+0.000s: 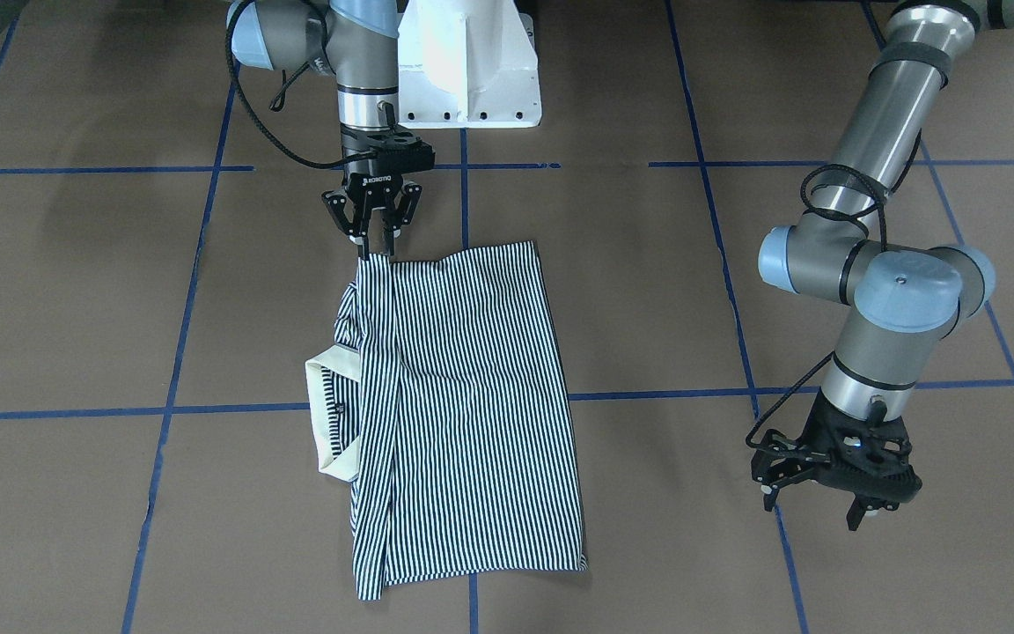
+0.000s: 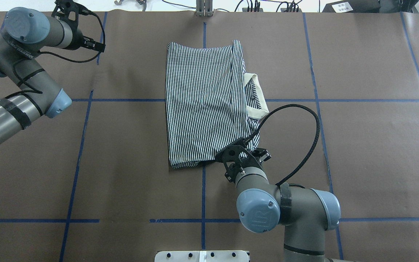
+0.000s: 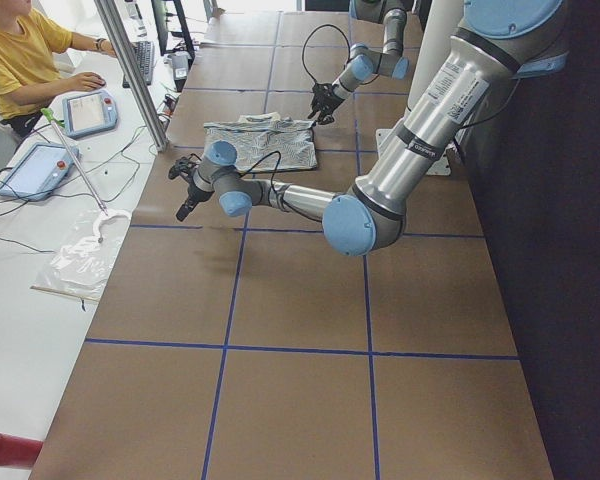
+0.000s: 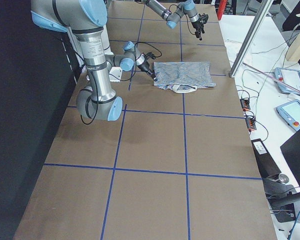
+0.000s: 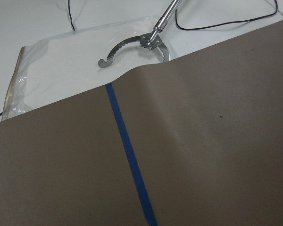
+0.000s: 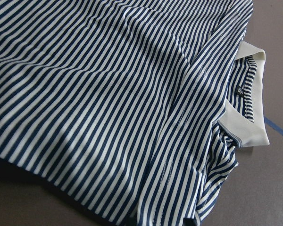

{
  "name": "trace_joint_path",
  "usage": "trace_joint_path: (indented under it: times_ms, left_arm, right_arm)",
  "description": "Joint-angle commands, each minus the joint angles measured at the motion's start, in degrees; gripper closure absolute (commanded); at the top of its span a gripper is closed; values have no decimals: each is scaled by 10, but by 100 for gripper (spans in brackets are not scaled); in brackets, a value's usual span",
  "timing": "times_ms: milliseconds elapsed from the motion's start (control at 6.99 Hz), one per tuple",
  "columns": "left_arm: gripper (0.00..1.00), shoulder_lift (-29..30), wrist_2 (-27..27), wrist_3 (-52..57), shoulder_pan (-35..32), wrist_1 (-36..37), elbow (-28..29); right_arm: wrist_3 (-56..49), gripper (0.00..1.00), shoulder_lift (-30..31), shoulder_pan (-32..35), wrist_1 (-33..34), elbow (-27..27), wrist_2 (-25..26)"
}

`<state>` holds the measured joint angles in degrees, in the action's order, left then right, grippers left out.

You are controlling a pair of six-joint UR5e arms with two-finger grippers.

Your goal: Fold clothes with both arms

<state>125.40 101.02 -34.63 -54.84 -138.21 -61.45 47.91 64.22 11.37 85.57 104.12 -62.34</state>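
Overhead exterior view, left side first: the left arm (image 2: 20,91) is pulled back to the far left corner of the table (image 2: 358,145), well apart from the shirt. The left gripper (image 1: 817,509) has its fingers spread wide and holds nothing. I think it is parked there to keep out of the way.

In the middle lies the striped polo shirt (image 2: 206,105). It is flat on the brown table and already folded into a tall, tidy block. Its long side runs from near the robot to far from it, and the stripes run that way too.

Next comes the right gripper (image 1: 377,251). It points down at the near right corner of the shirt, and its tips touch the edge there. The fingers are drawn close together, but I cannot tell if they pinch the cloth or only rest on it. That corner looks like a good place to lift for another fold.

Last, on the right, the cream collar (image 2: 258,96) sticks out of the block and points to the robot's right side.
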Motion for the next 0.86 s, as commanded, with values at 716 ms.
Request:
trace_joint_path:
  times_ms: [716]
  left_arm:
    - [0,-2,4,0,0,0,0]
  right_arm:
    - [-6,58,-23,-1,-1,-29,-1]
